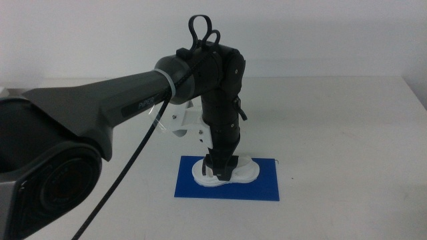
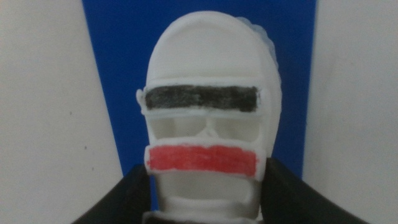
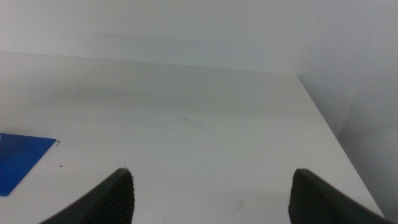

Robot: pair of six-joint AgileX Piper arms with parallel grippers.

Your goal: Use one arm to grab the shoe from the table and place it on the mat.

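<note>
White chunky shoe [image 2: 205, 112], two black straps, one red, is lying on the blue mat [image 1: 263, 187], well inside its edges. Left gripper [image 1: 221, 170] is reaching straight down, jaws pinching the shoe's sides behind the red strap. The arm [image 1: 120, 100] is hiding part of the table [image 1: 347, 133]. Right gripper [image 3: 211, 193] is waiting off the mat, jaws spread wide over bare tabletop well short of the far edge.

One shoe [image 1: 224, 172], one mat [image 1: 260, 183], two arms [image 1: 133, 93].
</note>
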